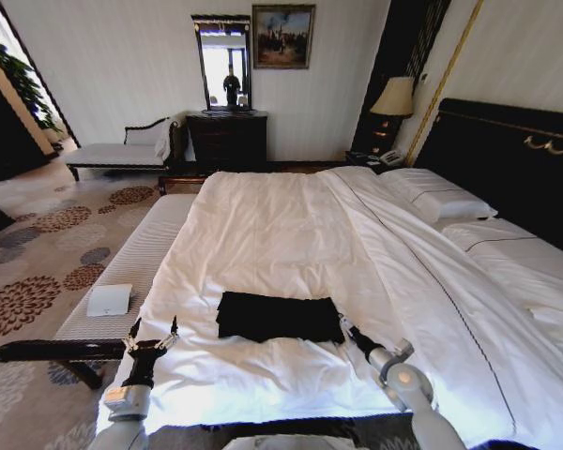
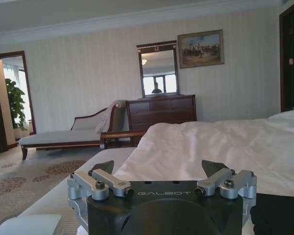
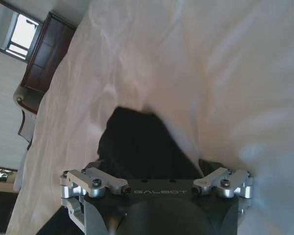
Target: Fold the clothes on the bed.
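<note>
Nearest the head camera, the right gripper [image 1: 343, 325] hangs at the near right corner of the black T-shirt [image 1: 279, 317], its fingers spread apart; in its own wrist view the dark cloth lies between and just past the fingertips, though whether they touch it is hard to say from this angle. Across on the left, the left gripper [image 1: 153, 335] also stands open, held just off the shirt's left edge, over the bed's left margin beside the striped bench [image 1: 136, 262]. The shirt looks already folded into a compact rectangle, lying on the white duvet of the bed [image 1: 291, 225] at its near end, well apart from the pillows [image 1: 438, 199] far to the right. One risk: the right fingers could catch a layer or the duvet beneath and drag the fold open or bunch the cover. "GALBOT" is printed on both gripper bodies; no lettering on the shirt is visible.
</note>
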